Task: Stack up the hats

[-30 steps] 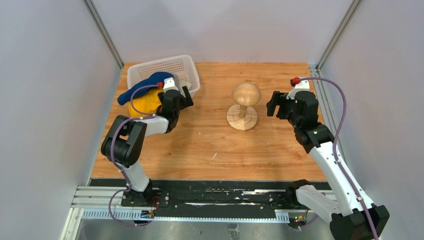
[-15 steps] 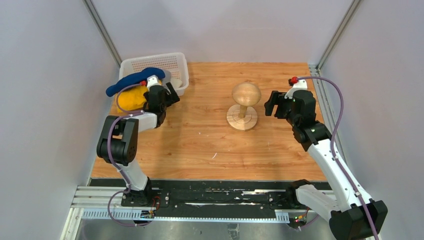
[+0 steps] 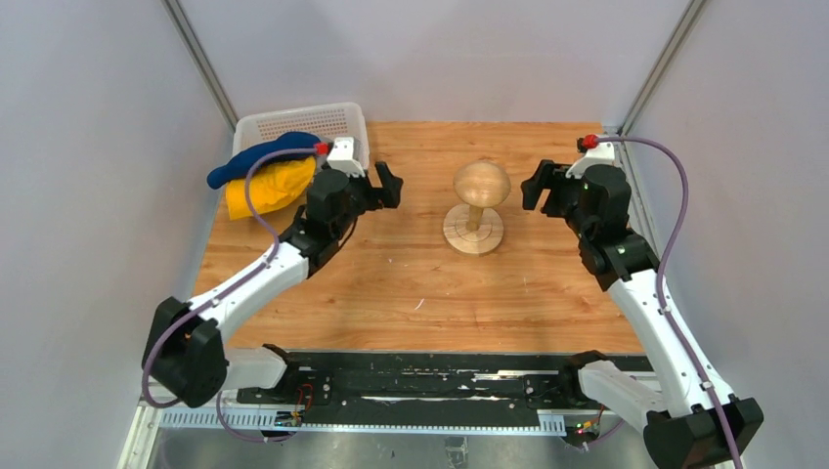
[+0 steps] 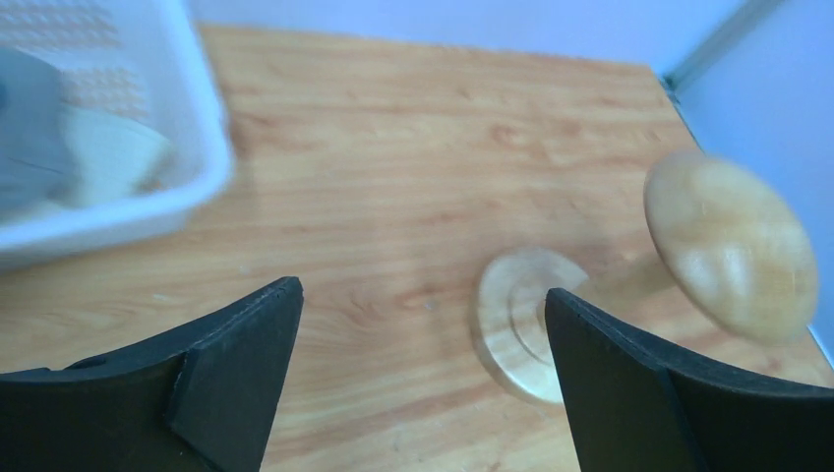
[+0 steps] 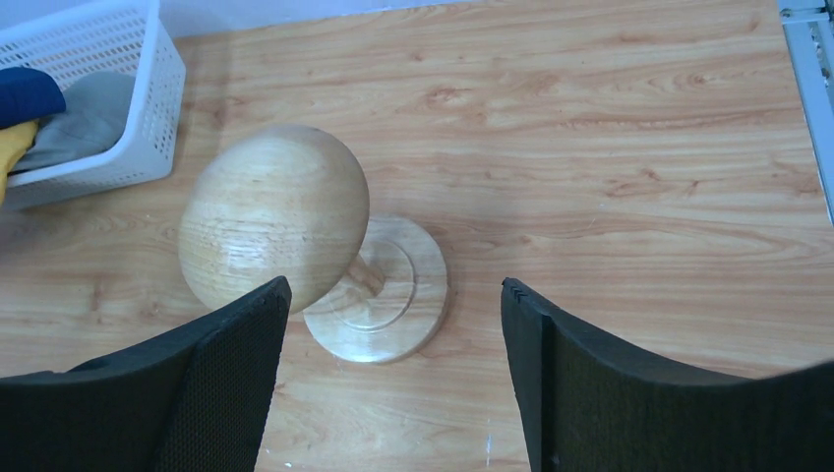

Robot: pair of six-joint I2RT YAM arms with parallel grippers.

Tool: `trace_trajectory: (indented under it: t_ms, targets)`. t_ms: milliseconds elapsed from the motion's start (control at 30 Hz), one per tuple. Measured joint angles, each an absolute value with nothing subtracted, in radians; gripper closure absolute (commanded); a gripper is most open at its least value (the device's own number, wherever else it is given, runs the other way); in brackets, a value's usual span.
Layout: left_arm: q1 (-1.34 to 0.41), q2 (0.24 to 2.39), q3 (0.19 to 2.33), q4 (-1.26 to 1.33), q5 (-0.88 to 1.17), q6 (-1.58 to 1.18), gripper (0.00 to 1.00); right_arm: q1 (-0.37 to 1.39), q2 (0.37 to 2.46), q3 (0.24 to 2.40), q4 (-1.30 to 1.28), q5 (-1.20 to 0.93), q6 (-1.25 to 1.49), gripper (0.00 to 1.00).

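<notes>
We are holding the left tool (image 3: 379, 184) above the tabletop (image 3: 411, 283) with its jaws standing wide apart and gripping nothing. The right tool (image 3: 539, 191) is likewise gaping and empty, just beside the wooden stand (image 3: 480, 184) on its right side.

The hats are sitting at the tabletop's far left corner, in and over the white basket (image 3: 337, 117). The navy hat (image 3: 256, 161) is draping across the basket's left rim, its long axis running from near-left up toward far-right. The yellow hat (image 3: 266, 186) is bulging out beneath it. In the left wrist view the grey hat (image 4: 25, 128) and the beige hat (image 4: 108, 152) are lying inside the basket. We are not seeing a fifth hat.

What we are weighing is direction. The left tool is pointing toward the stand, so the hats are lying to its left and slightly behind. The left arm is much the nearer one, since the right is standing well apart with the stand between. We are judging that the next reach calls for the left tool to turn toward the basket.
</notes>
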State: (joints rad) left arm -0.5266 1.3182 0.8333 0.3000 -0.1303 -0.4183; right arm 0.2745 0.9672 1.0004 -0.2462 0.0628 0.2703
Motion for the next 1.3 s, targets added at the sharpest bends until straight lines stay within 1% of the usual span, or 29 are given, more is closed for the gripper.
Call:
trace_trajectory:
  t_ms: [167, 367, 500, 600, 767, 900, 1000, 1033, 1067, 1167, 1267, 1300]
  targets:
    - [-0.510, 1.236, 1.022, 0.095, -0.337, -0.325, 0.02, 0.274, 0.995, 1.036, -0.231, 0.072, 0.274, 0.23]
    - [-0.351, 1.289, 1.229, -0.068, -0.480, -0.250, 0.02, 0.274, 1.031, 1.041, -0.213, 0.062, 0.276, 0.23]
    - [-0.263, 1.393, 1.306, -0.163, -0.509, -0.231, 0.00, 0.274, 1.044, 1.041, -0.207, 0.047, 0.276, 0.23]
    - [-0.217, 1.472, 1.334, -0.207, -0.509, -0.218, 0.05, 0.274, 1.046, 1.041, -0.201, 0.041, 0.276, 0.23]
    - [-0.142, 1.567, 1.353, -0.250, -0.510, -0.213, 0.08, 0.274, 1.046, 1.041, -0.188, 0.028, 0.276, 0.22]
    - [-0.113, 1.602, 1.372, -0.249, -0.529, -0.213, 0.09, 0.274, 1.047, 1.041, -0.183, 0.025, 0.276, 0.22]
    - [-0.107, 1.626, 1.402, -0.243, -0.552, -0.211, 0.13, 0.274, 1.052, 1.041, -0.178, 0.020, 0.276, 0.22]
    - [-0.106, 1.638, 1.417, -0.241, -0.557, -0.208, 0.18, 0.274, 1.054, 1.041, -0.177, 0.019, 0.276, 0.22]
    - [-0.103, 1.652, 1.431, -0.239, -0.561, -0.206, 0.24, 0.274, 1.057, 1.041, -0.176, 0.018, 0.276, 0.22]
    - [-0.088, 1.695, 1.462, -0.229, -0.567, -0.199, 0.49, 0.274, 1.062, 1.040, -0.177, 0.014, 0.276, 0.22]
    - [-0.064, 1.749, 1.484, -0.222, -0.565, -0.187, 0.78, 0.274, 1.062, 1.040, -0.176, 0.009, 0.276, 0.22]
    - [-0.057, 1.766, 1.487, -0.220, -0.564, -0.187, 0.91, 0.274, 1.062, 1.040, -0.176, 0.008, 0.276, 0.22]
